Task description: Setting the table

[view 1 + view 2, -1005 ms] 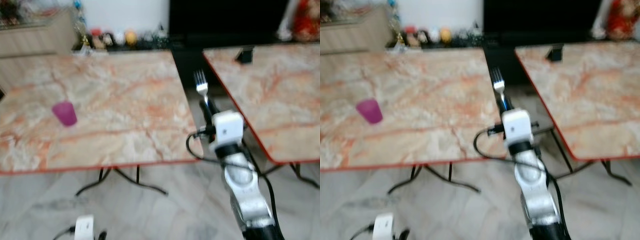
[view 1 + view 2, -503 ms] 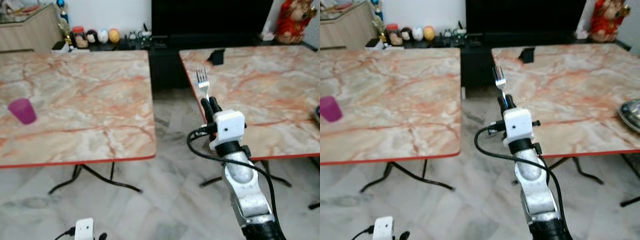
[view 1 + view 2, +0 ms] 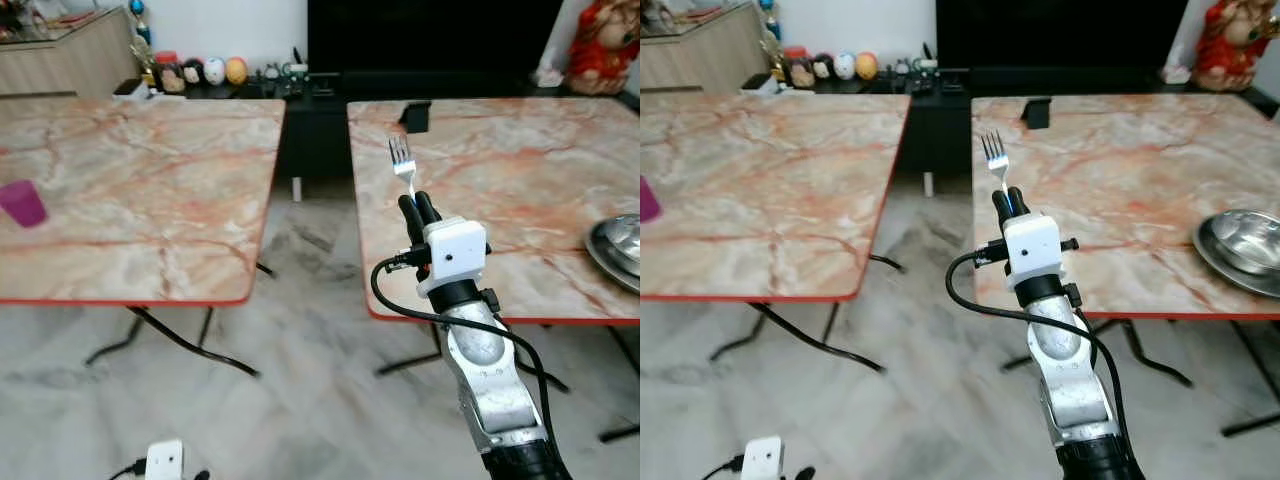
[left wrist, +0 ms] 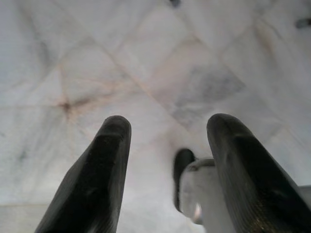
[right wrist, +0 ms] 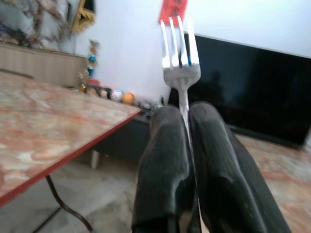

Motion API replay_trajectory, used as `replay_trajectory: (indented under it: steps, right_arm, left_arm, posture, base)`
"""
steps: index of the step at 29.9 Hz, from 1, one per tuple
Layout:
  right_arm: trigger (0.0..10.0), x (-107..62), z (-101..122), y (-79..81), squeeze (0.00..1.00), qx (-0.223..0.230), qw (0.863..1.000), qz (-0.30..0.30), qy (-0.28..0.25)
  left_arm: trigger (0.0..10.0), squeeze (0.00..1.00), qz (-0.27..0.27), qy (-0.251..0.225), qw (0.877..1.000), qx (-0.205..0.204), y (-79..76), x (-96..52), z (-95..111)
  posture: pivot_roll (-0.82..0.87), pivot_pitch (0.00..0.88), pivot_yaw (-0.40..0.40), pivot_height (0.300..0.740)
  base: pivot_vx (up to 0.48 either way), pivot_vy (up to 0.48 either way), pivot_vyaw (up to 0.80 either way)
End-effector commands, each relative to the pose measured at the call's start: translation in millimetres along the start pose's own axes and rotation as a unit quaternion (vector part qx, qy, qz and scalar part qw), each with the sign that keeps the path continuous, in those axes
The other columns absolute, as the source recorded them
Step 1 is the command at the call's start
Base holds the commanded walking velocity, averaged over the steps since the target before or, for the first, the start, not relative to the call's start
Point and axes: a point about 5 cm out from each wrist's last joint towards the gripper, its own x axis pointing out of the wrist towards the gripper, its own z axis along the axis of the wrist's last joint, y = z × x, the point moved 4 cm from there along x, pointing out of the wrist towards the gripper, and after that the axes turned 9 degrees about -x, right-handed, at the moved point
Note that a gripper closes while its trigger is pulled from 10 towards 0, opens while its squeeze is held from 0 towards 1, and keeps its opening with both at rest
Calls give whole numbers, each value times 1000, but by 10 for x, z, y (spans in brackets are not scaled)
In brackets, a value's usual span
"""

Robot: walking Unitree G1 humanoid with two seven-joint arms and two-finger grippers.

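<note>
My right gripper [image 3: 414,203] is shut on a silver fork [image 3: 401,160], held upright with its tines up, over the near left corner of the right marble table [image 3: 520,180]. The right wrist view has the fork [image 5: 179,58] rising from between the closed black fingers [image 5: 167,160]. A steel bowl [image 3: 615,245] rests near that table's front edge. A purple cup [image 3: 22,203] stands on the left marble table [image 3: 140,190]. My left gripper [image 4: 167,160] hangs low over the floor with its fingers spread wide.
A tiled gap [image 3: 310,250] separates the two tables, whose black legs [image 3: 180,340] splay over the floor. Behind stand a dark TV cabinet [image 3: 430,40], small ornaments [image 3: 200,72] and a red figure [image 3: 600,45].
The camera has swung right: the left table and cup have slid left, and the steel bowl has come into view. The fork stays in my right gripper.
</note>
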Motion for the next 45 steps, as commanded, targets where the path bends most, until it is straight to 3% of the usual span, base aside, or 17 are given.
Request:
replay_trajectory:
  steps: [1, 10, 28, 37, 45]
  right_arm:
    - [10000, 26, 32, -58, 0, -3, 1000, -6, -5]
    - [10000, 47, 26, -64, 0, 1, 1000, -9, -1]
    - [10000, 58, 21, -66, 0, 6, 1000, -9, -1]
    - [10000, 55, 17, -68, 0, 10, 1000, -13, 0]
    - [10000, 64, 26, -67, 0, 14, 1000, -15, -1]
  left_arm:
    - [10000, 0, 1, 0, 1000, 2, -1, 20, 50]
    - [10000, 0, 4, 1, 1000, 3, 11, 30, 78]
    - [10000, 0, 0, 3, 1000, -14, -13, 20, 37]
    - [10000, 0, -2, 5, 1000, -3, -12, 17, 24]
    - [10000, 0, -3, 6, 1000, -1, -5, 16, 26]
  posture:
    - [-96, 0, 34, 740]
    - [-95, 0, 36, 740]
    - [-94, 0, 31, 740]
    - [-97, 0, 33, 740]
    - [-103, 0, 37, 740]
  base:
    - [0, -424, 0]
    - [0, -422, 0]
    - [0, 0, 0]
    - [0, 0, 0]
    - [288, 0, 0]
